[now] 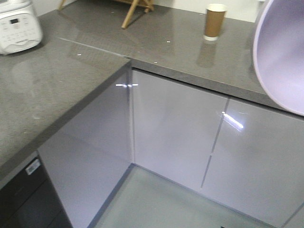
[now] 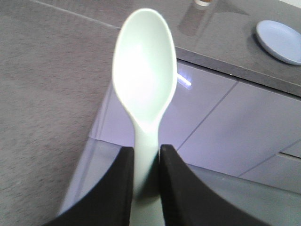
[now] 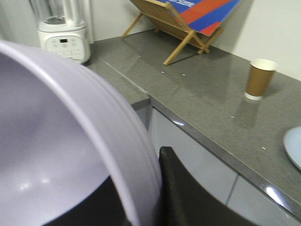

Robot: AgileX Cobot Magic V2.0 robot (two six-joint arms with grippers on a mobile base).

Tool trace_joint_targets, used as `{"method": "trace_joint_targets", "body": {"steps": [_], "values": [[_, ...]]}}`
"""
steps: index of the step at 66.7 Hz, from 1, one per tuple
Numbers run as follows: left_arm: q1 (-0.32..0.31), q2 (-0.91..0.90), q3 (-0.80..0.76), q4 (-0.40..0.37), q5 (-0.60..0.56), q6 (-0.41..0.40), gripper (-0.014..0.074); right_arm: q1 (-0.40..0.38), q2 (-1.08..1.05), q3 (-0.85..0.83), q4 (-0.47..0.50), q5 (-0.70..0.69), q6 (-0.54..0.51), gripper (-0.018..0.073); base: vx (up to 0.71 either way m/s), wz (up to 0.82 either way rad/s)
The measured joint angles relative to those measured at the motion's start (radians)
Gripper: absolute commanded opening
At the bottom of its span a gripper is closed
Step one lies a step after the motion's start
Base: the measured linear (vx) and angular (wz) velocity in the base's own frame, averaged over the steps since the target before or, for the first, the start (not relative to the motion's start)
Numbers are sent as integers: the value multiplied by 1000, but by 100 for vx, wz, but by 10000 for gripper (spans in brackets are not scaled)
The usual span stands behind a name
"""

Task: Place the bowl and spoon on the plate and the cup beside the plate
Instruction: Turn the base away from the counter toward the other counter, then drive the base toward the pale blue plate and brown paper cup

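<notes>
My left gripper (image 2: 147, 153) is shut on the handle of the pale mint-green spoon (image 2: 145, 80), whose scoop points away from me, out past the counter edge. The lavender bowl (image 3: 61, 141) fills the left of the right wrist view, its wall clamped in my right gripper (image 3: 150, 162); it also looms at the right edge of the front view as the bowl (image 1: 282, 52). The brown paper cup (image 1: 214, 22) stands upright on the far counter, seen too as the cup (image 3: 260, 78). The pale blue plate (image 2: 281, 41) lies on the counter; most of the plate shows at the right.
The grey L-shaped counter (image 1: 61, 80) has glossy cabinet doors (image 1: 175, 128) below it. A white appliance (image 1: 18, 26) stands at the far left; a blender (image 3: 62, 29) and a wooden rack (image 3: 176, 28) with a coloured board stand at the back.
</notes>
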Motion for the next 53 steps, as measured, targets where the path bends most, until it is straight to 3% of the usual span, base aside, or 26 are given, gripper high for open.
{"method": "trace_joint_targets", "body": {"steps": [53], "values": [[0, 0, 0, 0, 1, 0, -8, 0, 0, 0, 0, 1, 0, -3, -3, -28]]}}
